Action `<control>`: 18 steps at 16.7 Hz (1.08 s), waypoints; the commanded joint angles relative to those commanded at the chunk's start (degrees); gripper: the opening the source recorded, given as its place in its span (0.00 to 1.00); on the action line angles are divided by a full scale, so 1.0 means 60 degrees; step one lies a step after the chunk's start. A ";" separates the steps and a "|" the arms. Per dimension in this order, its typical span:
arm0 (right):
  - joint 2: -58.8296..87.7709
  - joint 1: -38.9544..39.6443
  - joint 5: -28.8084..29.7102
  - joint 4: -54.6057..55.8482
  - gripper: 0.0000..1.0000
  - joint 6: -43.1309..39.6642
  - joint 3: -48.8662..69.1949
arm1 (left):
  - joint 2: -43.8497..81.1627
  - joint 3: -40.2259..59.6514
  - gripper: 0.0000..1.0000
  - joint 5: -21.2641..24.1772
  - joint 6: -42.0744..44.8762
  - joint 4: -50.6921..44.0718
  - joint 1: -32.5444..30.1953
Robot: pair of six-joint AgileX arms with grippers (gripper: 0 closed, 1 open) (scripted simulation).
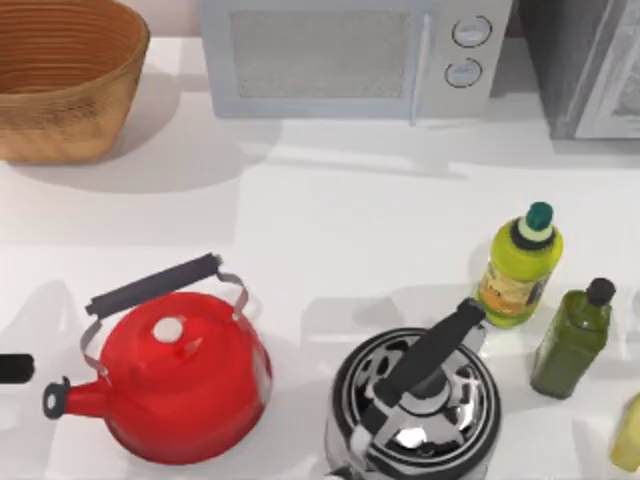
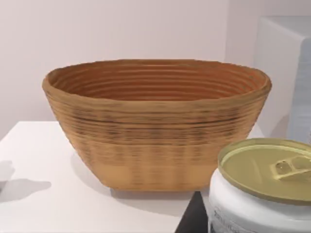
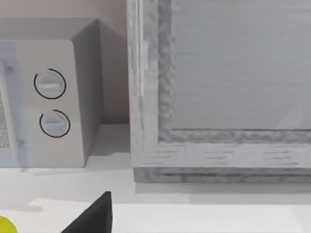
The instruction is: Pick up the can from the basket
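The can [image 2: 260,194], a short white tin with a pale yellow pull-tab lid, hangs close to the left wrist camera, outside the basket. A dark finger [image 2: 192,219] of my left gripper presses against its side, so the gripper is shut on the can. A black tip of my left gripper [image 1: 12,368] pokes in at the table's left edge in the top view. The woven tan basket [image 1: 60,90] stands at the back left; in the left wrist view the basket [image 2: 155,131] is behind the can, and the part of its inside that shows holds nothing. A dark wedge [image 3: 92,217] lies low in the right wrist view.
A red kettle [image 1: 180,375] and a black-and-chrome kettle [image 1: 415,400] stand at the front. A yellow-green bottle [image 1: 520,265] and a dark green bottle [image 1: 572,340] are at the right. A microwave [image 1: 350,55] and a grey cabinet [image 1: 590,65] line the back.
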 joint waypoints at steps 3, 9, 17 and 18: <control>0.0000 0.0000 0.0000 0.0000 1.00 0.0000 0.0000 | 0.0556 0.0479 0.00 0.0545 -0.0024 0.0342 -0.0012; 0.0000 0.0000 0.0000 0.0000 1.00 0.0000 0.0000 | 0.4309 0.3082 0.00 0.3845 -0.0126 0.2357 -0.0274; 0.0000 0.0000 0.0000 0.0000 1.00 0.0000 0.0000 | 1.3272 0.7692 0.00 0.9126 -0.0124 0.6677 -0.1080; 0.0000 0.0000 0.0000 0.0000 1.00 0.0000 0.0000 | 1.4471 0.8210 0.00 0.9709 -0.0101 0.7249 -0.1185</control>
